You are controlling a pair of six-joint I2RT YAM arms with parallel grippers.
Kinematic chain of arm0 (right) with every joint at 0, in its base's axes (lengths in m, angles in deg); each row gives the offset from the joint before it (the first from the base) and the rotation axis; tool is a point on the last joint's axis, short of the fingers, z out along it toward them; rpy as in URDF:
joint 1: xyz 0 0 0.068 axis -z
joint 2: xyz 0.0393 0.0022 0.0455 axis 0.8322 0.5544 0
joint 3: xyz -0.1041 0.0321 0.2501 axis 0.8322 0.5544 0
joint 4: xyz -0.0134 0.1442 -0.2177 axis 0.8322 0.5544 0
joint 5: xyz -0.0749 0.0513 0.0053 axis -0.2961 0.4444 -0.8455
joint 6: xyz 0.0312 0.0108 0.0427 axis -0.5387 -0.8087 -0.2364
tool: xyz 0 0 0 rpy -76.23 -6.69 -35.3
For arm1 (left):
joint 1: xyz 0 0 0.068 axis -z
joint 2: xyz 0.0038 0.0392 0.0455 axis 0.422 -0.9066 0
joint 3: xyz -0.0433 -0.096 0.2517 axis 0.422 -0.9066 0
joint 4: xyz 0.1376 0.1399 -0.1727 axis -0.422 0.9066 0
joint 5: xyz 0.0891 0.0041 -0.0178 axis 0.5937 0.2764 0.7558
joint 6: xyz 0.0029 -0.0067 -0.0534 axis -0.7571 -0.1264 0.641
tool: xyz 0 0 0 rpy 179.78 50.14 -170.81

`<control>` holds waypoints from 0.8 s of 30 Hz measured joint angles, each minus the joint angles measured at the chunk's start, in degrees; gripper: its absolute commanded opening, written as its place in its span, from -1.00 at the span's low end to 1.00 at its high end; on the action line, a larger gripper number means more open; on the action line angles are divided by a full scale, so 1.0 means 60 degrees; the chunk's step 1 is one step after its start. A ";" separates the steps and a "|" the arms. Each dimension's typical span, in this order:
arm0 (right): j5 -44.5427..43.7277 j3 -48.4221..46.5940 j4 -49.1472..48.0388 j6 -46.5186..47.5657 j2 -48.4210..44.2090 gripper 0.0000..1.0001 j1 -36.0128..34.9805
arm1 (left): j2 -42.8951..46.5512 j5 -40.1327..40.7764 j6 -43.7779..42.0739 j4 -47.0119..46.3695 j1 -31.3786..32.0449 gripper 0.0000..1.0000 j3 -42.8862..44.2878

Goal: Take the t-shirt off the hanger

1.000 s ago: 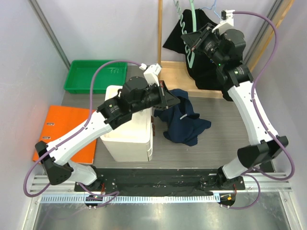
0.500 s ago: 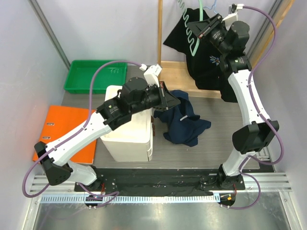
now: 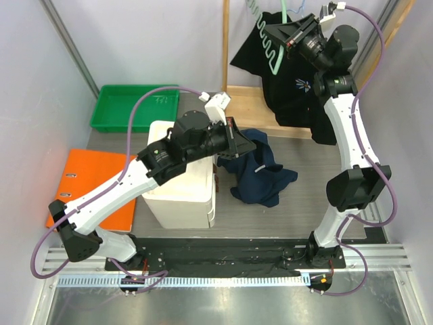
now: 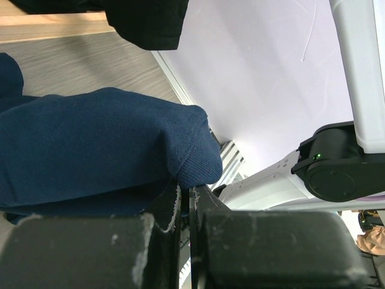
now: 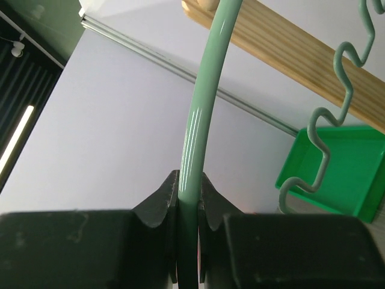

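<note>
Since a second ago your right arm has stretched up and back, carrying the hanger higher toward the rear wall, while the left arm has barely shifted.

Nearest you on the left of the grey worktop (image 3: 311, 196) lies a flat orange ring binder (image 3: 91, 186), and just beside it stands a white rectangular box (image 3: 179, 179). Your left tool (image 3: 243, 143) reaches over that box. In the left wrist view its jaws are pressed together with a fold of the navy blue cotton t-shirt (image 4: 90, 144) pinched between them. The rest of that t-shirt (image 3: 260, 176) lies crumpled on the worktop just right of the box, off the hanger. A short pale strip shows on it, too small to read.

Farther back on the left sits a green plastic tray (image 3: 135, 108).

At the rear, your right tool (image 3: 269, 32) is raised beside the light wooden rack post (image 3: 225, 47). The right wrist view shows its jaws (image 5: 188, 189) narrow and clamped on the smooth rod of the pale green plastic hanger (image 5: 201, 108), whose wavy arm (image 3: 272, 59) hangs below. Behind it a black garment (image 3: 287, 101) hangs on the rack; it bears a small pale print that you cannot read at this size.
</note>
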 measured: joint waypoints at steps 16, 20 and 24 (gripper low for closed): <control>0.0455 0.0302 0.0018 -0.0368 -0.0200 -0.98 0.0251 | 0.0000 0.0106 -0.0004 0.0000 0.0222 -1.00 0.0000; 0.0586 0.0521 0.0011 -0.0535 -0.0240 -0.98 0.0270 | 0.0000 0.0138 -0.0004 0.0000 0.0255 -1.00 0.0000; 0.0685 0.0674 -0.0091 -0.0801 -0.0295 -0.98 0.0313 | 0.0000 0.0142 -0.0004 -0.0004 0.0306 -1.00 0.0000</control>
